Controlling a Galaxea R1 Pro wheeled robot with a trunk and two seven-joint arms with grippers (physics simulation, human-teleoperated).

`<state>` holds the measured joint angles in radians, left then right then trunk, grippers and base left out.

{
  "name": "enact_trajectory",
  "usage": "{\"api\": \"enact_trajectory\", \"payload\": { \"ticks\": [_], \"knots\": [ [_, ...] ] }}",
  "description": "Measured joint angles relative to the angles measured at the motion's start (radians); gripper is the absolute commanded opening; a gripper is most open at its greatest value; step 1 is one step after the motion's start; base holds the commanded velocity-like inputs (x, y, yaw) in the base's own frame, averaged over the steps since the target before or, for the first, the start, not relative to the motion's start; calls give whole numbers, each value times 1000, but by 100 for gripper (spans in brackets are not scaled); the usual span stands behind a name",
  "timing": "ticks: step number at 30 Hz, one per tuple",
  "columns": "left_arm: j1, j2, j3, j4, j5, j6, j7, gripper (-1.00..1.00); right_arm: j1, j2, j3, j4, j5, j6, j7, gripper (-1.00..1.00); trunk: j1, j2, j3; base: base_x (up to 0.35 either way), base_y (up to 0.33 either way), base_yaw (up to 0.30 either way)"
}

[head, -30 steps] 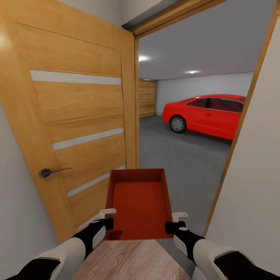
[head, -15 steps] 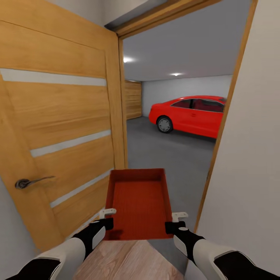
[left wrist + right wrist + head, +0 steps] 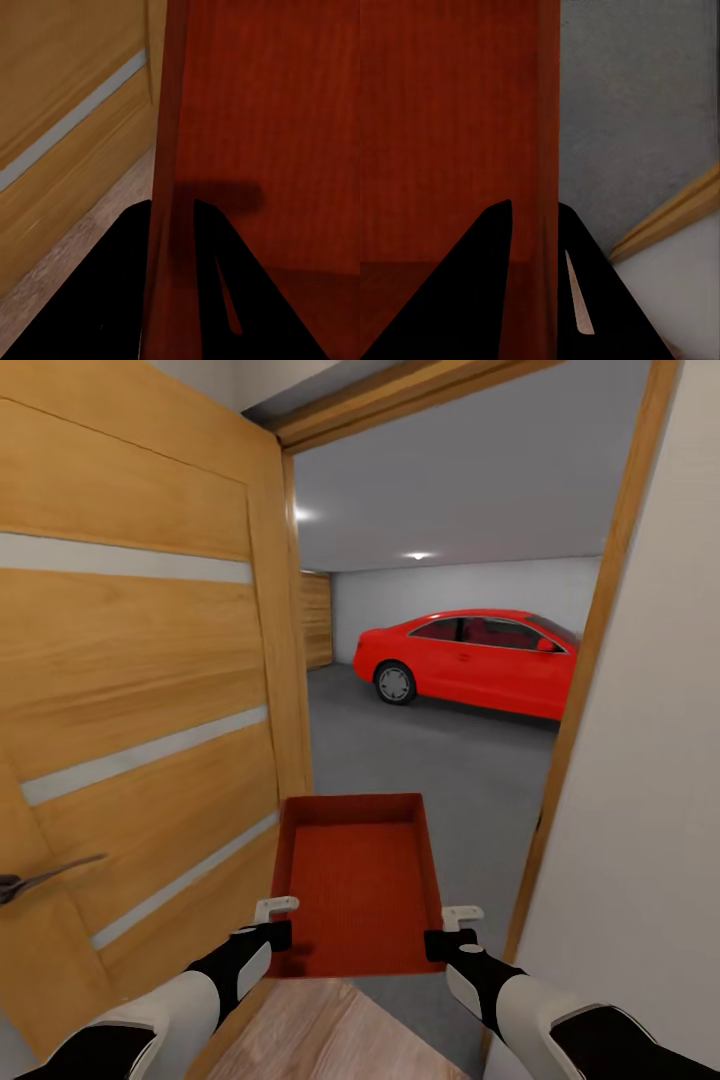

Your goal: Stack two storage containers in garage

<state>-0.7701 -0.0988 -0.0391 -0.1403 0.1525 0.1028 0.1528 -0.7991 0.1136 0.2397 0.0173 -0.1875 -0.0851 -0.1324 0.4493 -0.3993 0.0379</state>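
Now the left hand [image 3: 277,922] and right hand [image 3: 452,926] each pinch a side wall of the storage container [image 3: 355,880] at the garage doorway, where it could hit the open door [image 3: 140,690]

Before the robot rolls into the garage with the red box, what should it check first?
1. Left gripper pinching the storage container wall: ok, the left wrist view shows one finger on each side of the wall.
2. Right gripper pinching the other wall: ok, same in the right wrist view.
3. Container level and empty: ok, it looks flat with nothing inside.
4. Door swung out of the way: ok, the opening ahead is free.
5. Room past the right door frame: cannot tell, the frame looks close to the right arm.
6. Bare garage floor before the red car: ok, open grey floor ahead.
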Motion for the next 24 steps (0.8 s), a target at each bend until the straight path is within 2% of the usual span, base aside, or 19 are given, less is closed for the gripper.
{"api": "enact_trajectory", "payload": {
  "ticks": [24],
  "knots": [
    [0, 0, 0, 0, 0, 0, 0, -100, 0, 0, 0, 0, 0, 0, 0, -100, 0, 0, 16, 200, 210, -215]
  ]
}}
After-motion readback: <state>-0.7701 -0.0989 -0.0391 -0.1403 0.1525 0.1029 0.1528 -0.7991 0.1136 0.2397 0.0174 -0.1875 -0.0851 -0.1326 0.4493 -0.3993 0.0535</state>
